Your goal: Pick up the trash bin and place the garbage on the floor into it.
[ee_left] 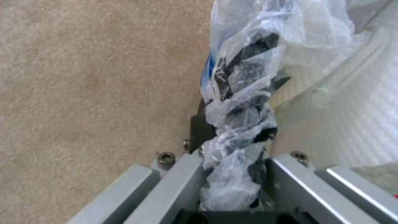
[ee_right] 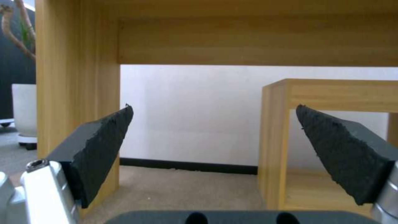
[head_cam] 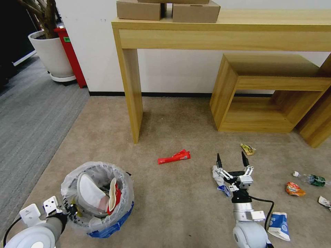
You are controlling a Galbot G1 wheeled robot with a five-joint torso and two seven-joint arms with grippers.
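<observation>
L gripper (ee_left: 232, 174) clamped on trash bin (head_cam: 103, 220) rim. R gripper (head_cam: 231, 161) spread wide, empty, level above floor (head_cam: 172, 206). Collection step underway; next likely needs descent onto red wrapper (head_cam: 174, 157).

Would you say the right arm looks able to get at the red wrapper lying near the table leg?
Probably yes: the right tool is open and empty, with bare carpet between it and the red wrapper.

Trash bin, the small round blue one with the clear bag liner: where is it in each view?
Head view: small round blue plastic trash bin at lower left, left hand at its rim.
Left wrist view: its bagged black rim runs up the middle, clamped by that hand.
Right wrist view: faces the wooden table leg and the wall instead.
Shared landmark: the beige carpet.
</observation>
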